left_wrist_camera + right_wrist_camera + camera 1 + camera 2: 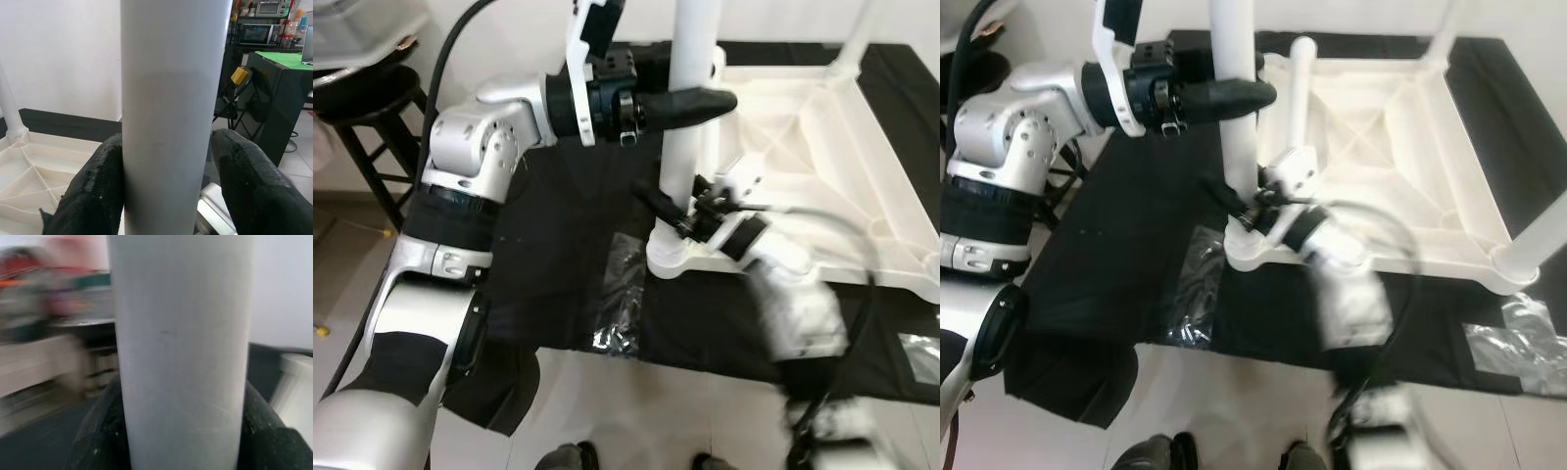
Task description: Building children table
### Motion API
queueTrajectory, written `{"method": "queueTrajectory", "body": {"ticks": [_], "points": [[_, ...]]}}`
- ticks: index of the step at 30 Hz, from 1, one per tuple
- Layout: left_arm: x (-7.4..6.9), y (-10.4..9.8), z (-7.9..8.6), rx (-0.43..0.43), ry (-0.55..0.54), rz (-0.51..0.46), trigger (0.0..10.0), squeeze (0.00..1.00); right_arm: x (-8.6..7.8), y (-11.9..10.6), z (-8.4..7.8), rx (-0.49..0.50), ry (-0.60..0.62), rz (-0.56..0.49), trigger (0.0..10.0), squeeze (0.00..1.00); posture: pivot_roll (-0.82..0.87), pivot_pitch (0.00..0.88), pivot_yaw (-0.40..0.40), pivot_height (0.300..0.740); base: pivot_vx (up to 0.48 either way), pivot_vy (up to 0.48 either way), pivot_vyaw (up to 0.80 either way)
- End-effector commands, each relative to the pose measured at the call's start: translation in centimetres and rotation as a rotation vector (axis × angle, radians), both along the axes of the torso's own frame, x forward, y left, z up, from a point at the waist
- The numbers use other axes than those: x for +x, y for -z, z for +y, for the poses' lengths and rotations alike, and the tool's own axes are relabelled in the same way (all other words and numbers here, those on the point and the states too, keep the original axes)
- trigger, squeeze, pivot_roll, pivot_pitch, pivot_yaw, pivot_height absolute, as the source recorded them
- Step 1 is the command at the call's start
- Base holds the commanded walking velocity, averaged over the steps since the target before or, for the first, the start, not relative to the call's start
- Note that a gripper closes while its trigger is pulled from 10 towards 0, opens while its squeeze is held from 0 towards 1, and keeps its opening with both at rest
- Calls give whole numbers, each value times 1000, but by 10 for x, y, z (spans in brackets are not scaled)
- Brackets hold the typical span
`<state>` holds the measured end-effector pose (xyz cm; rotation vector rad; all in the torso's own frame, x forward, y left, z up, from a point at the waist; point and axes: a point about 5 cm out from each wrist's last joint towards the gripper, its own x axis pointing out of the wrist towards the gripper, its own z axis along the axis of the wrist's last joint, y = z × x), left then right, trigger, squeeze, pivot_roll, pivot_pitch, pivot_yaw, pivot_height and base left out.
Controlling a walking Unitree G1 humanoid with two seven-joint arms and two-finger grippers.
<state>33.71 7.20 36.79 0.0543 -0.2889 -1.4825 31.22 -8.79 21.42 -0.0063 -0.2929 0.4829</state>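
A white plastic table top [822,127] lies upside down on a black cloth [558,245]. A white table leg [690,59] stands upright in the socket [671,257] at its near left corner. My left gripper [715,102] is shut on the leg high up; in the left wrist view its black fingers [93,181] press both sides of the leg [173,122]. My right gripper [668,211] is shut on the same leg just above the socket, with the leg [181,357] close up in the right wrist view. The right arm is blurred.
Other white legs [1298,88] [1538,240] stand upright at the table top's other corners. Clear plastic bags [617,294] [1518,343] lie on the cloth. A black stool [372,108] stands at the left. Dark feet [568,455] show on the pale floor below.
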Motion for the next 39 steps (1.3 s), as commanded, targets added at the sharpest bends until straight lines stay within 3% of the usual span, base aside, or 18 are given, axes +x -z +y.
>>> {"method": "queueTrajectory", "body": {"ticks": [1, 8, 9, 10, 18, 19, 23, 24, 25, 26, 27, 28, 29, 32, 33, 34, 35, 39], "points": [[0, -3, -3, -4, 10, -14, 10000, 0, -3, 41, 12, -4, 167, 259, 0, 0, 33, 163, 77, 740, 0, 0, 0], [1, -3, -6, -11, -2, -16, 9686, 0, 7, 33, 19, -2, 179, 232, 0, 0, 38, 159, 71, 740, 0, 0, 0], [1, -4, -5, -16, -2, -16, 2431, 0, 7, 31, 19, -2, 183, 225, 0, 0, 41, 156, 71, 740, 0, 0, 0], [1, -4, -4, -18, -2, -14, 0, 0, 6, 30, 19, -3, 191, 223, 0, 0, 41, 155, 74, 740, 0, 0, 0], [1, -4, -2, -17, 3, -11, 0, 0, -1, 26, 21, -2, 243, 228, 0, 0, 40, 154, 78, 740, 0, 0, 0], [1, -4, -3, -13, 9, -13, 0, 0, -1, 20, 20, -4, 232, 208, 10000, 0, 37, 158, 88, 740, 0, 0, 0], [1, -4, -3, -10, 14, -15, 0, 0, -1, 15, 20, -7, 231, 196, 10000, 0, 37, 158, 88, 740, 0, 0, 0], [1, -4, -3, -8, 18, -17, 0, 0, 1, 5, 21, -8, 152, 158, 10000, 0, 38, 162, 87, 740, 0, 0, 0], [1, -4, -3, -8, 18, -17, 0, 0, 1, 5, 21, -8, 152, 158, 10000, 0, 38, 162, 87, 740, 0, 0, 0], [0, -5, -3, -5, 23, -20, 0, 0, 1, -4, 24, -1, -2, 160, 10000, 1000, 40, 163, 87, 740, 0, 0, 0], [-1, -4, -3, -2, 27, -23, 0, 0, 4, -25, 21, 19, -163, 112, 10000, 1000, 41, 167, 85, 740, 0, 0, 0], [-1, -4, -3, -2, 27, -23, 0, 0, 4, -25, 21, 19, -163, 112, 10000, 1000, 41, 167, 85, 740, 0, 0, 0], [-1, -4, -3, 0, 30, -25, 0, 0, 5, -43, 15, 18, -291, 54, 10000, 1000, 41, 167, 84, 740, 0, 0, 0], [-1, -4, -3, 0, 30, -25, 0, 0, 5, -43, 15, 18, -291, 54, 10000, 1000, 41, 167, 84, 740, 0, 0, 0], [-2, -5, -2, 2, 32, -26, 0, 0, 11, -59, 5, -7, -359, -1, 10000, 933, 44, 169, 84, 740, 0, 0, 0], [-3, -4, -2, 6, 36, -26, 0, 0, 21, -67, -9, -93, -450, -29, 10000, 0, 48, 172, 83, 740, 0, 0, 0], [-3, -4, -2, 9, 39, -26, 0, 0, 29, -67, -22, -177, -522, -28, 10000, 0, 51, 173, 82, 740, 0, 0, 0], [-5, -3, -1, 13, 45, -25, 0, 0, 37, -64, -38, -253, -601, 4, 10000, 0, 56, 177, 83, 740, 0, 0, 0]]}}
